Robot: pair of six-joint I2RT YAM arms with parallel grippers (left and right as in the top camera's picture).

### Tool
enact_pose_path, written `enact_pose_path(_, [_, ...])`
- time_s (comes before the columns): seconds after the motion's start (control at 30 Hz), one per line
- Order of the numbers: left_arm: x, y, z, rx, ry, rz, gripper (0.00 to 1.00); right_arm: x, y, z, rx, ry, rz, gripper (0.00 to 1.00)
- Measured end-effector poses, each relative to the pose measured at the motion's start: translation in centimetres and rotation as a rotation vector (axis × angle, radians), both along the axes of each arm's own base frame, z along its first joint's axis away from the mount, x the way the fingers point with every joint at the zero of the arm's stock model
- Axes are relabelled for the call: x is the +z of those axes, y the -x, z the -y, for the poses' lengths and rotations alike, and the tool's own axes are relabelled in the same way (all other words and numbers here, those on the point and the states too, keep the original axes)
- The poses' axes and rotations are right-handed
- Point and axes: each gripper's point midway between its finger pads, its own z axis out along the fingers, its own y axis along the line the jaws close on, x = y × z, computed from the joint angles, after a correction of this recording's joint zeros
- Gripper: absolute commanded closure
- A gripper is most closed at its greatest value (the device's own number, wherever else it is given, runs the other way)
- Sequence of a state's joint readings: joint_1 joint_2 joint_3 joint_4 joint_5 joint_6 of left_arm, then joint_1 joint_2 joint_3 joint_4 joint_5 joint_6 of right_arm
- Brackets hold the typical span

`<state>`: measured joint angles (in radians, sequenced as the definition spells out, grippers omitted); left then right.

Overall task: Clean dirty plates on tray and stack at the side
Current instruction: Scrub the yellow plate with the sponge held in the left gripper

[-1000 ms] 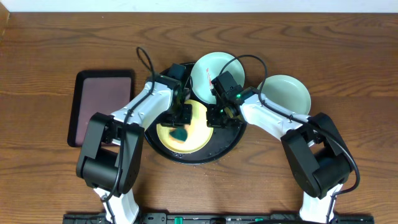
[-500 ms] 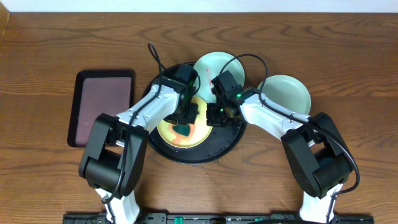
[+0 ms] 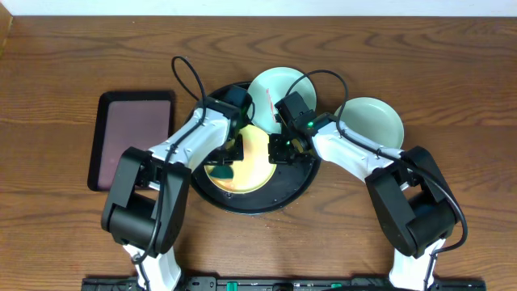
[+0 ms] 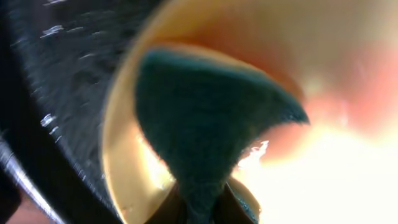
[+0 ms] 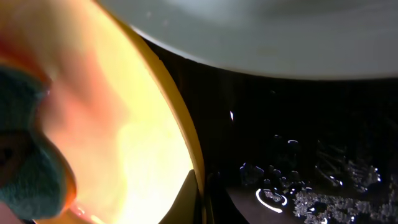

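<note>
The pale yellow plate [image 3: 252, 162] lies in the round black tray [image 3: 295, 184], with a reddish smear visible in the left wrist view [image 4: 348, 81]. My left gripper [image 3: 225, 166] is shut on a dark green cloth [image 4: 205, 124] pressed on the plate's left part. My right gripper [image 3: 280, 150] is shut on the yellow plate's right rim [image 5: 186, 155]. One mint-blue plate [image 3: 279, 90] rests on the tray's far rim, with a thin red smear on it. The other mint-blue plate [image 3: 370, 121] lies on the table to the right.
A rectangular dark maroon tray [image 3: 133, 137] lies to the left of the black tray. Both arms cross over the black tray. Water drops glint on the tray floor [image 5: 298, 186].
My left gripper has dragged the green cloth across the yellow plate, first right, then back left. The right gripper has stayed on the plate's rim.
</note>
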<state>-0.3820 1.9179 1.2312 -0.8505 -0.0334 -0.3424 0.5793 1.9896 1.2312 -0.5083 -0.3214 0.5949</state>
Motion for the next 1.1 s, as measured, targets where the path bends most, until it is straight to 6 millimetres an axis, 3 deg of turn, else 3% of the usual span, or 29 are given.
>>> enact_pose_path(0.2, [0.1,0.8,2.8,-0.243,0.220,-0.066,0.93,0.0,-0.1,0.3,-0.006,0.004,0.000,0.99])
enact_pose_path(0.37, [0.1,-0.1,5.2,-0.343,0.340,-0.016,0.93,0.0,-0.2,0.3,-0.007,0.004,0.000,0.99])
enact_pose_path(0.47, [0.0,-1.0,5.5,-0.345,0.340,0.026,0.93,0.0,-0.2,0.3,-0.007,0.005,-0.001,0.99])
enact_pose_path(0.6, [-0.2,-3.0,4.6,-0.203,0.220,0.114,0.93,0.0,-0.4,0.5,-0.015,0.004,0.002,0.99])
enact_pose_path(0.8, [0.2,-4.5,1.4,0.057,-0.001,0.224,0.93,0.0,-0.4,0.5,-0.016,0.003,0.002,0.99])
enact_pose_path(0.97, [0.5,-3.1,-1.0,0.154,-0.116,0.192,0.93,0.0,-0.4,0.5,-0.016,0.004,0.002,0.99])
enact_pose_path(1.1, [0.3,-1.5,-0.7,0.138,-0.078,0.103,0.93,0.0,-0.4,0.5,-0.015,0.002,0.001,0.99])
